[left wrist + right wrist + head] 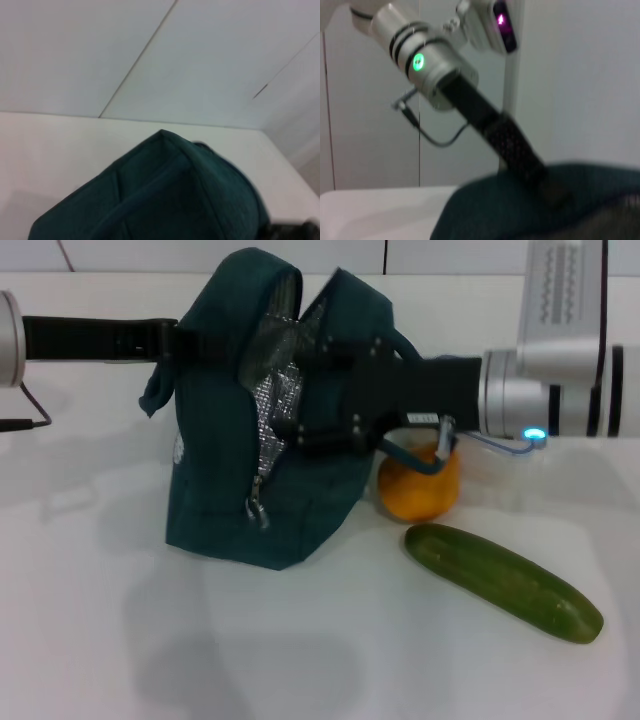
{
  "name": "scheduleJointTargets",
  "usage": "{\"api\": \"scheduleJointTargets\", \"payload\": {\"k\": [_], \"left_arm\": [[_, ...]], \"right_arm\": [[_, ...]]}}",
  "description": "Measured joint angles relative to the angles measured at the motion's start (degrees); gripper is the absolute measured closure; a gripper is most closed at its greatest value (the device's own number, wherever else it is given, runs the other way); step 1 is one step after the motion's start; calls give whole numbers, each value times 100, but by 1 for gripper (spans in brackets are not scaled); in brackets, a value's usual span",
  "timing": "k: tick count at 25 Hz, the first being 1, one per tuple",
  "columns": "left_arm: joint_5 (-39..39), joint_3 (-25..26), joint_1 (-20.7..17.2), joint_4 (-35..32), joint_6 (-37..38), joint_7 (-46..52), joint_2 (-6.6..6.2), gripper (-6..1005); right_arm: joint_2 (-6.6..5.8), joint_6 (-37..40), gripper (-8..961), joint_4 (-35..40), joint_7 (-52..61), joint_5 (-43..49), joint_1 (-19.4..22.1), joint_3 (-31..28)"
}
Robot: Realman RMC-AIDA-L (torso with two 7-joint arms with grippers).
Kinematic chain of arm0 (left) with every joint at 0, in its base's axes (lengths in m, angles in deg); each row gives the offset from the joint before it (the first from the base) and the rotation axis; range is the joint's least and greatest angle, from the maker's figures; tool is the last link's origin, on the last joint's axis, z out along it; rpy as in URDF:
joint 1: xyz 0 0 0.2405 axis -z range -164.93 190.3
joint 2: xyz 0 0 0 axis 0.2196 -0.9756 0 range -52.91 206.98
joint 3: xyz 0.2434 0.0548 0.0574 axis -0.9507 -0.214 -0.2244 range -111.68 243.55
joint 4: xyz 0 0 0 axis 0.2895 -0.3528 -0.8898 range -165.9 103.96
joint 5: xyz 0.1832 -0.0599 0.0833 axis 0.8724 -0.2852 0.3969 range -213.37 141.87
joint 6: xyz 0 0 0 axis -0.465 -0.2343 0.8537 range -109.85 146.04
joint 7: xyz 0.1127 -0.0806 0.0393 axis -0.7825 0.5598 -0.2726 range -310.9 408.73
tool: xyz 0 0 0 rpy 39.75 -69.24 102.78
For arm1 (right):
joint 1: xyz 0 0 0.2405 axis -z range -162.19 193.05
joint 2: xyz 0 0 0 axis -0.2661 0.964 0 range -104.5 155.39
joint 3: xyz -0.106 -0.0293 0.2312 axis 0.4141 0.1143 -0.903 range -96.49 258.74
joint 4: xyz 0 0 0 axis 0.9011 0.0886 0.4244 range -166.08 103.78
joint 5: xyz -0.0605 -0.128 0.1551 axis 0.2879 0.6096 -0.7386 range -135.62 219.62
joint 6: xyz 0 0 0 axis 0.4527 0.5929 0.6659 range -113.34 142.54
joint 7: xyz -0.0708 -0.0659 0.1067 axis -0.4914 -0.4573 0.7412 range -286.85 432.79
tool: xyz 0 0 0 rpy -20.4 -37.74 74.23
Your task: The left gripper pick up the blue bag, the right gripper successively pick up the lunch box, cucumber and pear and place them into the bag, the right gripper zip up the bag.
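A plain white table (120, 640) carries everything. On it stands a dark teal-blue fabric bag (215, 510), with an orange-yellow pear just beside it. A long dark green cucumber (505, 583) lies near the pear.

Left arm is reaching in level from the left; the left gripper (172, 340) is meeting the upper left edge of the blue bag (215, 440), fingers hidden by fabric. Right arm is extending in from the right, silver cuff showing; the right gripper (300, 425) is sitting at the bag's open mouth, fingers open.
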Motion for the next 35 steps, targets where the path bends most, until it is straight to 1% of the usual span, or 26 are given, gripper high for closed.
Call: {"api": "scheduleJointTargets", "payload": {"k": [5, 9, 13, 16, 18, 21, 26, 27, 28, 29, 32, 34, 35], "left_arm": [[-144, 20, -31, -6, -8, 0, -1, 954], [-146, 27, -34, -8, -36, 7, -6, 954], [-147, 28, -39, -9, -68, 9, -8, 954], [-150, 28, -40, -16, -76, 9, -14, 954], [-150, 28, -43, -40, -79, 10, -17, 955], [-150, 28, -104, -133, -79, 11, -18, 955], [-142, 28, -244, -307, -79, 58, -14, 956], [-142, 28, -254, -319, -78, 69, -16, 956], [-142, 28, -259, -320, -78, 82, -18, 956], [-144, 28, -262, -321, -78, 92, -22, 956], [-144, 28, -264, -321, -77, 97, -28, 956], [-130, 28, -249, -321, -77, 98, -28, 956], [-122, 28, -238, -321, -77, 98, -28, 956]], "right_arm": [[-31, -23, 126, -63, 40, 28, 259, 74], [-50, 13, 125, 33, 31, 21, 325, -37], [-66, 132, 124, 490, 25, 8, 467, -230], [-79, 258, 123, 933, 39, 18, 712, -478], [-80, 416, 123, 1163, 61, 26, 905, -737], [-89, 858, 122, 1399, 251, 28, 1278, -1450], [-152, 1644, 121, 1103, 679, 19, 1767, -2817], [-175, 1844, 121, 825, 845, 10, 1928, -3268], [-175, 1844, 121, 825, 845, 10, 1928, -3268], [-189, 1923, 121, 652, 925, 8, 1986, -3468], [-269, 2031, 120, -57, 1114, 1, 2037, -3876], [-333, 2013, 120, -474, 1254, -2, 2023, -3967], [-333, 2013, 120, -474, 1254, -2, 2023, -3967]]}}
